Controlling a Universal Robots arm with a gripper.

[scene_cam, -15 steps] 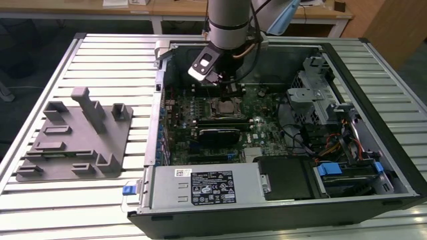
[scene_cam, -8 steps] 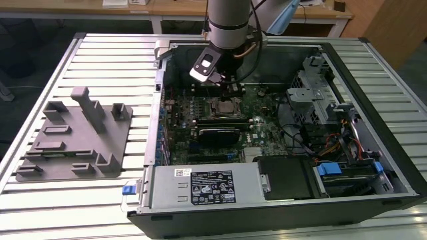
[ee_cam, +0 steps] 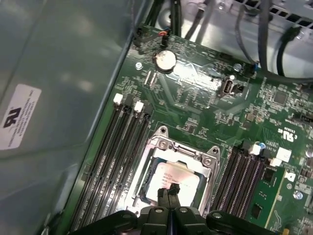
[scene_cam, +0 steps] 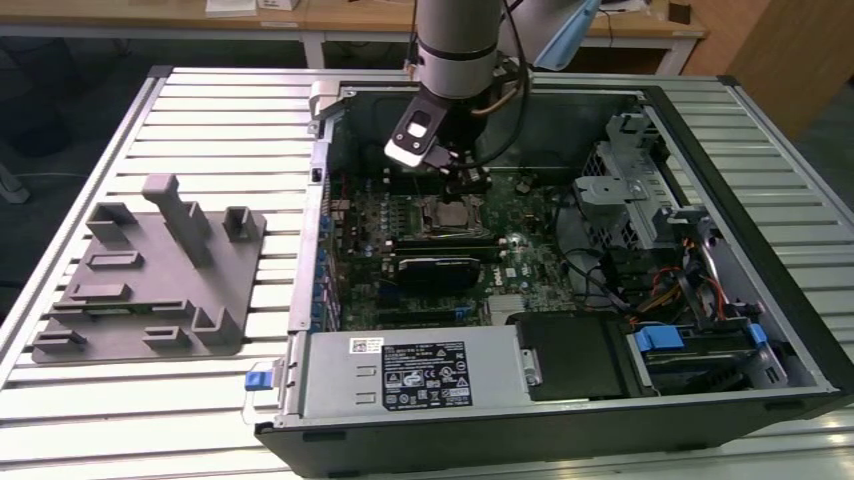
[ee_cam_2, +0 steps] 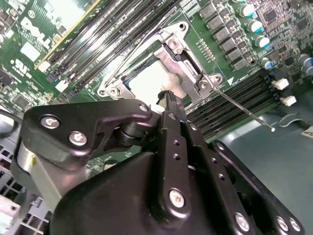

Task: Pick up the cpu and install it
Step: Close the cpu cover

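Cpu [ee_cam: 185, 176] lies flat in socket [ee_cam: 182, 151], at 10 o'clock from case [scene_cam: 400, 450] centre in the exterior view. Gripper [ee_cam: 168, 190] poised over it, fingers pressed together, holding nothing. Placement looks done; lever [ee_cam_2: 244, 110] appears unlatched.

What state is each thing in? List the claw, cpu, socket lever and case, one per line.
claw: shut, tips down at the cpu's top; contact unclear.
cpu: lying flat in the socket.
socket lever: swung out, not latched.
computer case: open, side panel off.
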